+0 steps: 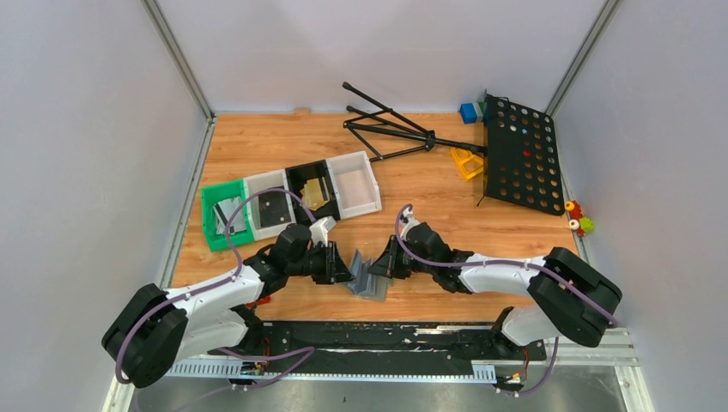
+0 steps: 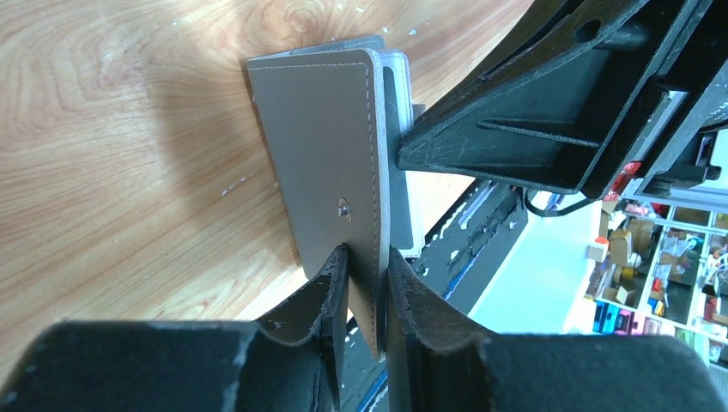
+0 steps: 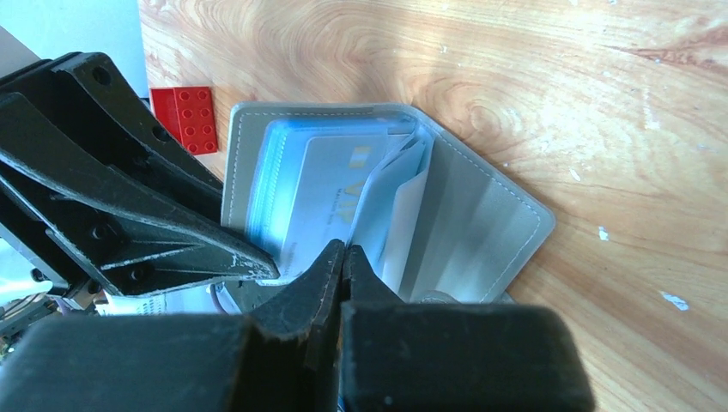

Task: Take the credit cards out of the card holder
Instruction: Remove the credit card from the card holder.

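Note:
The grey card holder (image 1: 371, 280) stands open on edge on the wooden table between my two grippers. My left gripper (image 1: 345, 266) is shut on the edge of its outer cover (image 2: 326, 146), jaws pinching the flap (image 2: 367, 266) below the snap stud. My right gripper (image 1: 384, 260) reaches into the open holder (image 3: 481, 223); its jaws are pressed together (image 3: 343, 251) on the lower edge of a silvery-grey card (image 3: 330, 193) that sits among clear sleeves. A gold card (image 1: 316, 194), a black card (image 1: 275, 209) and a silvery one (image 1: 227, 215) lie in the trays.
A row of green (image 1: 211, 225), white (image 1: 254, 190), black (image 1: 296, 174) and white (image 1: 360, 206) trays lies behind the left arm. A red block (image 3: 187, 116) lies by the holder. A black perforated stand (image 1: 524, 154), folded black rods (image 1: 391, 129) and small toys (image 1: 579, 219) are at the back right.

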Controlling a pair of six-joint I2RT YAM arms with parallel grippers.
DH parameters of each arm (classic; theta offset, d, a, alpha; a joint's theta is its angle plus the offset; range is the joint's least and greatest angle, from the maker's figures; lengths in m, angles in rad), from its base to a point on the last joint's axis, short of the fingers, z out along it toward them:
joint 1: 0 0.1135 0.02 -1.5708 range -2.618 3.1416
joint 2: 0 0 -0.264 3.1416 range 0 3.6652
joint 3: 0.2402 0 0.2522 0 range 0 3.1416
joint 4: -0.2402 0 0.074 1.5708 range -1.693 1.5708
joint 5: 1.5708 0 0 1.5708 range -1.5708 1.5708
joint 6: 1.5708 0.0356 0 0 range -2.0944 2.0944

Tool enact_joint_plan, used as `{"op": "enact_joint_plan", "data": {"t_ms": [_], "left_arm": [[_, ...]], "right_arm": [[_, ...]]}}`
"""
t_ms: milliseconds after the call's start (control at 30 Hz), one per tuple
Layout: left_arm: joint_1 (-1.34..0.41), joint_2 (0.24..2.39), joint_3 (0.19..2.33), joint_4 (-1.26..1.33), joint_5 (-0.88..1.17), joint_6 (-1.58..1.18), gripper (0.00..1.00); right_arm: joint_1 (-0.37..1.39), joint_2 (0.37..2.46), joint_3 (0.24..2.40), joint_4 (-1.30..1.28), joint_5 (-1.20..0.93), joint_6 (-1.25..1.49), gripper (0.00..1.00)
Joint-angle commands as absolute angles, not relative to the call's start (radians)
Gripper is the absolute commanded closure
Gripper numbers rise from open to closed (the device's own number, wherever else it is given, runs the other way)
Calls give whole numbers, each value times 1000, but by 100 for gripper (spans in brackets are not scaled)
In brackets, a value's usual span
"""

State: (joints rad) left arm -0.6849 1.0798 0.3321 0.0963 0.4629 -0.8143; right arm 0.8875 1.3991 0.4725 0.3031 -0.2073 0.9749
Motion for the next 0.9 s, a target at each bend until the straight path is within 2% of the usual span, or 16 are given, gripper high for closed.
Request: {"op": "enact_joint_plan", "data": {"t_ms": [0,200,233,300,367,467,533,867], "left_arm": [[-669,1064,312,97,457,-804,81],[-663,1076,308,100,460,-801,86],[-663,1076,309,100,460,-800,87],[-663,1075,308,95,460,-798,88],[-662,1075,307,95,460,-797,94],[-663,1072,309,90,459,-798,100],[-662,1068,310,87,454,-798,100],[-661,1050,312,71,442,-794,100]], "right_arm": [[876,1370,498,279,-223,941,100],[874,1360,507,263,-226,931,100],[874,1361,509,259,-226,928,97],[871,1360,508,255,-225,925,84],[871,1357,505,256,-227,924,70],[870,1344,495,251,-225,925,59],[869,1330,490,239,-219,923,57],[865,1276,459,162,-187,914,66]]}}
